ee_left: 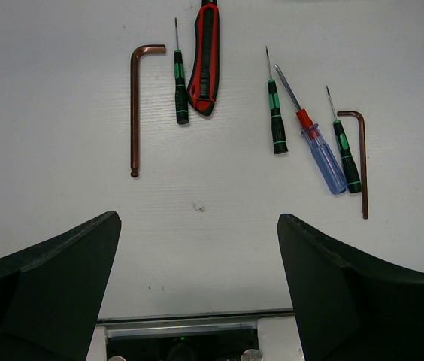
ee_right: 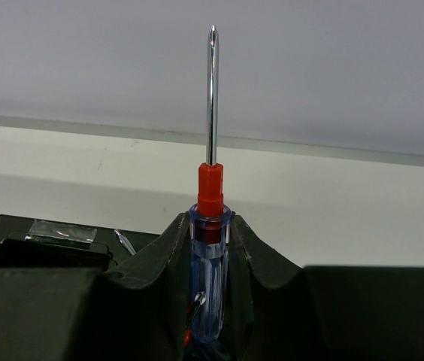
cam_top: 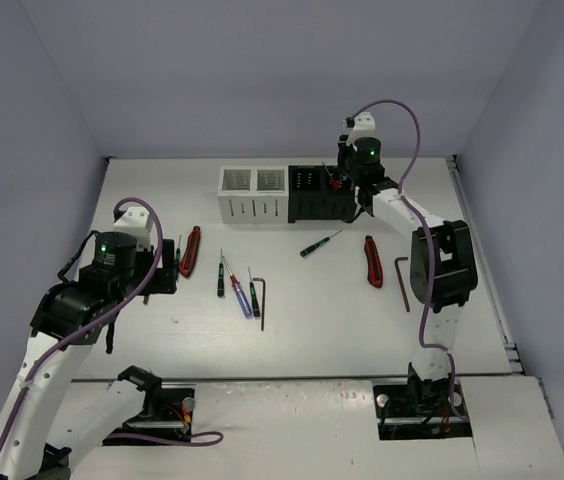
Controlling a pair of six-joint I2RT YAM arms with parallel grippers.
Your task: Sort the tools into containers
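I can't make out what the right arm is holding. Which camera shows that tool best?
The right wrist view: the blue-handled screwdriver stands upright, clamped in the right gripper. The top view shows only a red speck at the black box; the left wrist view misses it.

Left gripper (ee_left: 197, 224), jaws wide apart, over bare desk (ee_left: 54, 195) by near edge. Farther in: copper hex key (ee_left: 134, 113), green screwdriver (ee_left: 181, 94) just beside red-handled utility knife (ee_left: 205, 64), blue-handled screwdriver (ee_left: 325, 154).
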